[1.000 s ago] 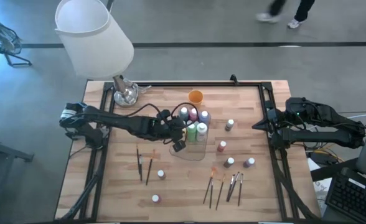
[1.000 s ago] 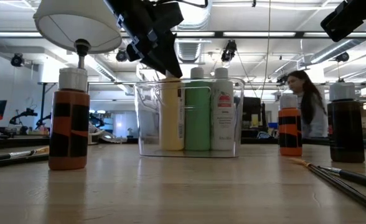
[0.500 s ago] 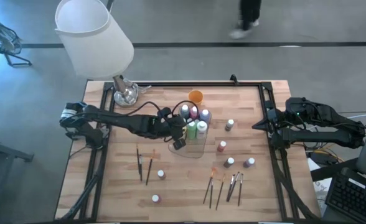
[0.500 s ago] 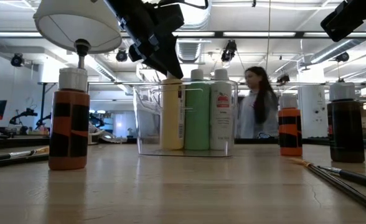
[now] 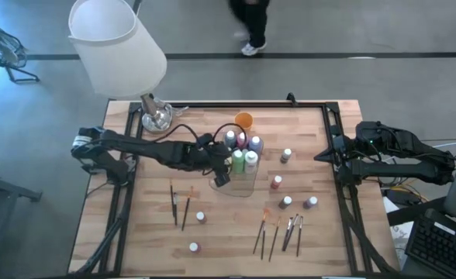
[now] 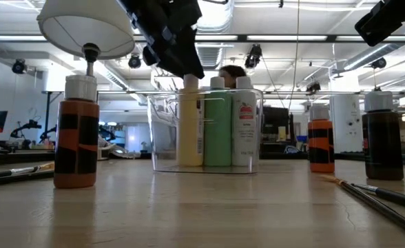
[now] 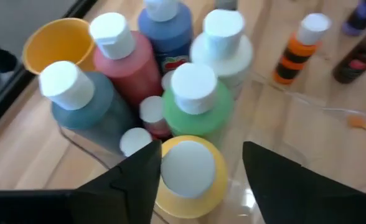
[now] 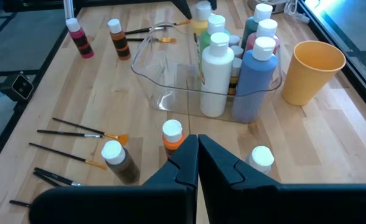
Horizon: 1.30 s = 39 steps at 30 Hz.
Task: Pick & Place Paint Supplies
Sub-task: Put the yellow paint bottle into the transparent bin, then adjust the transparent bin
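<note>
My left gripper [image 7: 198, 168] is hanging right over the yellow paint bottle [image 7: 187, 171] that's standing upright in the clear plastic tray [image 6: 206, 131], and my fingers [image 7: 136, 177] are spread wide on either side of its white cap, not squeezing anything. So I'm reading this as the let-go part of dropping that bottle in. The trick, I think, is going straight up: the green bottle [image 7: 194, 102] is sitting right against the yellow one, with the white, pink, blue and grey-blue bottles packed behind, so any sideways drift could be knocking stuff over. The orange cup [image 5: 244, 120] is sitting just past the tray. There's plenty left out on the wooden table [image 5: 212, 232]: small bottles like the orange-and-black one [image 6: 77, 134], plus paintbrushes [image 5: 278, 232] lying flat near the front edge. My right gripper [image 8: 198, 155] is parked off at the right side, fingers pressed together, holding nothing.
</note>
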### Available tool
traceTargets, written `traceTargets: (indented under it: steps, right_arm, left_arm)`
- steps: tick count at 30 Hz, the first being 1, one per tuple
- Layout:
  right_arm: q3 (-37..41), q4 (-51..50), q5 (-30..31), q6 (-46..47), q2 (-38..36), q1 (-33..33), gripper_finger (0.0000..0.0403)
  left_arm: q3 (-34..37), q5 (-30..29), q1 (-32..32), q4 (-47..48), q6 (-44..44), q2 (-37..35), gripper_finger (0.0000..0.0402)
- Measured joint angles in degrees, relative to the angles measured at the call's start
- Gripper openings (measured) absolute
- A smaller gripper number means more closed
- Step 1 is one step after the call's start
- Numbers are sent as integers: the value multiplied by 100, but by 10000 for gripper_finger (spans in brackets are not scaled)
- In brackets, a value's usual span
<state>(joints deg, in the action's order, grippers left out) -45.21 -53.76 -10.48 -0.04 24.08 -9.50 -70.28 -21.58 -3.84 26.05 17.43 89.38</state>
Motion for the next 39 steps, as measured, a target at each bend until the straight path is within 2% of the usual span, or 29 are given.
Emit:
traceTargets:
  steps: [5, 12, 20, 23, 27, 33, 39]
  right_arm:
    - [0, -2, 0, 0, 1, -2, 8]
    - [0, -2, -1, 0, 0, 0, 8]
    - [0, -2, 0, -2, 1, -1, 8]
    - [0, -1, 0, -1, 0, -1, 8]
    - [0, 0, 0, -2, 0, -2, 8]
    - [0, -2, 0, -1, 1, -2, 8]
    - [0, -1, -1, -2, 1, 0, 8]
  left_arm:
    - [-88, 464, -2, 145, -32, -284, 245]
    - [-116, 511, -163, 262, -458, -901, 241]
    - [-105, 684, -1026, 683, -1260, -1387, 241]
    - [-73, 708, -1458, 832, -1386, -1354, 241]
    - [-72, 293, -1790, 812, -1518, -1118, 240]
    - [-70, 218, -1787, 795, -1897, -514, 213]
    - [-68, 225, -1777, 799, -1843, -103, 186]
